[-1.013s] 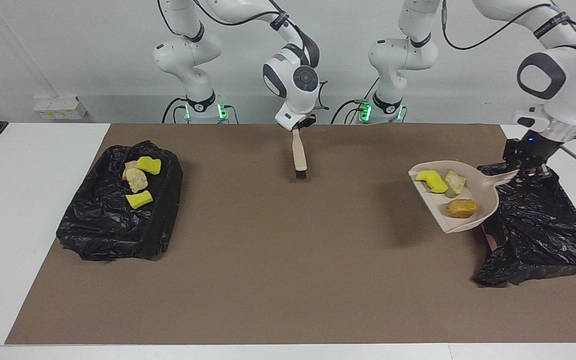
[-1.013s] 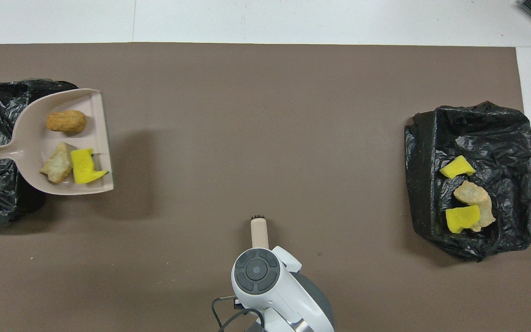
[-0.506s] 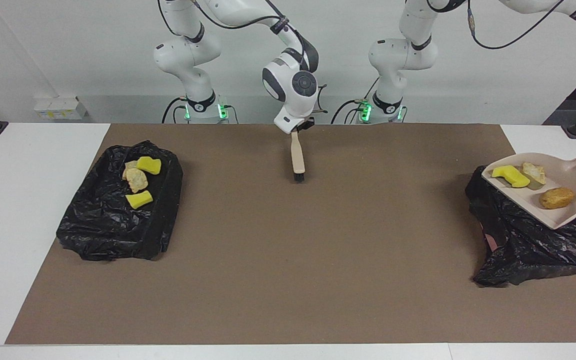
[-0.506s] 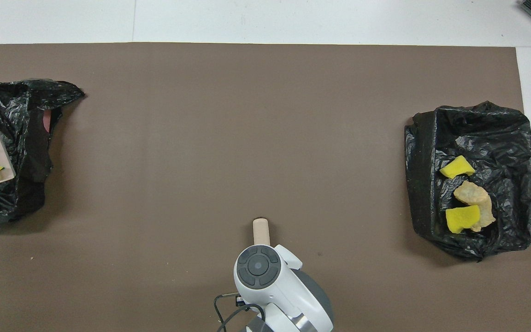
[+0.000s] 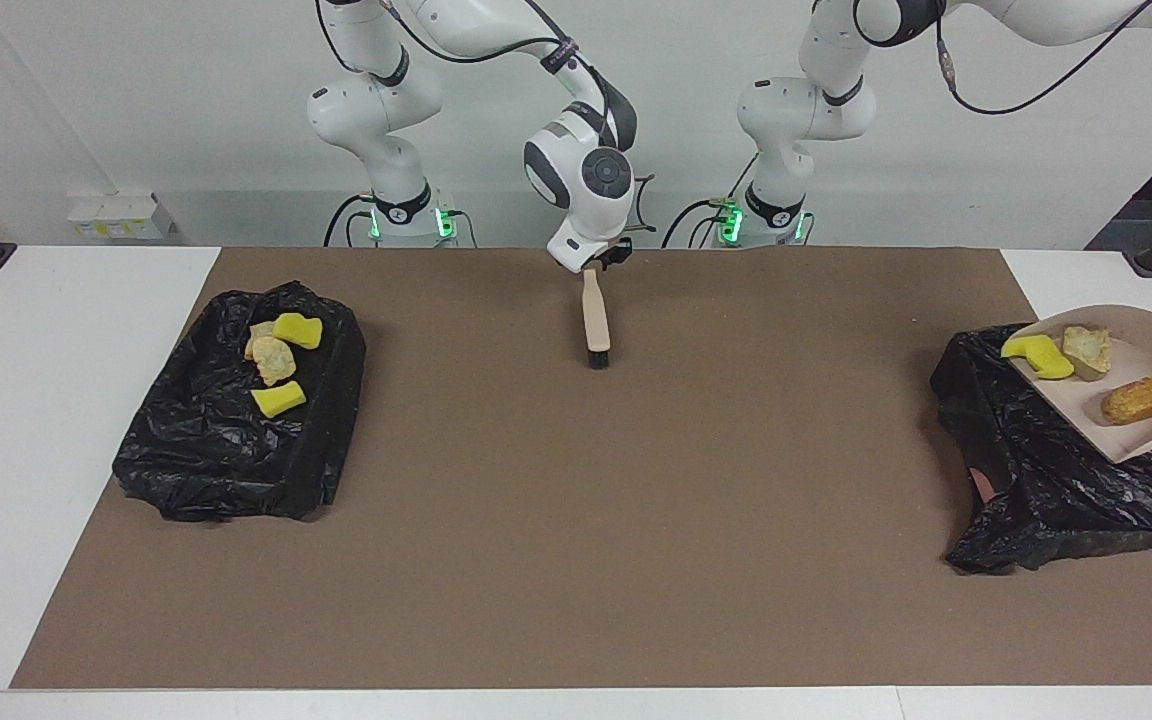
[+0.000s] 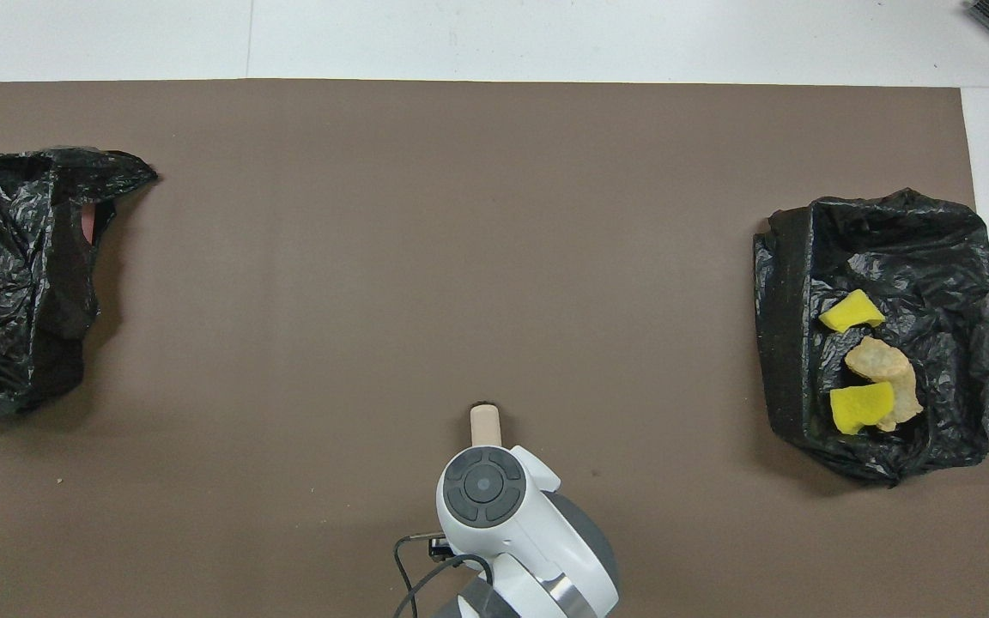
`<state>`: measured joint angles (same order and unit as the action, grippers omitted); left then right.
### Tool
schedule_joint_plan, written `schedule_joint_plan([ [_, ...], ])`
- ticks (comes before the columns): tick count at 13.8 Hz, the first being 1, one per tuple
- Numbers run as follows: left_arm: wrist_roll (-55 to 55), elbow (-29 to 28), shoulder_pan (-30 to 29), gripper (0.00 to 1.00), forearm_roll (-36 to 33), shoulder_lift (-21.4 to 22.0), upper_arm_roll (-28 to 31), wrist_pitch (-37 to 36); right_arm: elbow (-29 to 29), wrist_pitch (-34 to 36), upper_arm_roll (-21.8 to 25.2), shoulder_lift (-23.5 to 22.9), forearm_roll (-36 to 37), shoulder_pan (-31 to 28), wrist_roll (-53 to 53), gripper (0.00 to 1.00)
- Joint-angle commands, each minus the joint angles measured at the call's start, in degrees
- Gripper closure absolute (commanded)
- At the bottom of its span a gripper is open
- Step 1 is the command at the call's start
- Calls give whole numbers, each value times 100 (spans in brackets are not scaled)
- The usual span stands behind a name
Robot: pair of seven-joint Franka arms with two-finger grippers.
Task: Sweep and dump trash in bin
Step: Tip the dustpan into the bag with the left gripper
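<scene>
Dustpan (image 5: 1131,385) with trash (image 5: 1135,400) now tilted over black bin bag (image 5: 1056,480); left hand offscreen, closed; right hand (image 5: 604,256) on brush (image 5: 595,318), grip unclear.

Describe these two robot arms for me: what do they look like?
The right arm and the left arm are glossy white, built of rounded tube-like segments with dark rings at the joints. Black cables loop along them, and green lights glow at their bases. The right arm's wrist bears a round dark grey disc above a small black pincer.

Glossy white arms (image 5: 376,90) (black cables)
</scene>
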<state>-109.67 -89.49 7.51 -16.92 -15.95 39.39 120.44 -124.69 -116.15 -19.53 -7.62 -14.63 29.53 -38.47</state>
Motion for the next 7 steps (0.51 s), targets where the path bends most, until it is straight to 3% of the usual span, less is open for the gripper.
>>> schedule_joint_plan([
  [1, -46, 151, 119, 100, -705, -110, -106, 68, 383, -136, -8, -284, 39, -167, 59, 0],
  [3, 50, 212, 120, 100, -1434, -84, -360, 50, 436, -356, 28, -249, 240, -289, 59, 0],
  [7, 226, 396, 137, 100, -2508, -92, -642, -257, 848, -409, 19, -82, 1129, -1149, 129, 0],
])
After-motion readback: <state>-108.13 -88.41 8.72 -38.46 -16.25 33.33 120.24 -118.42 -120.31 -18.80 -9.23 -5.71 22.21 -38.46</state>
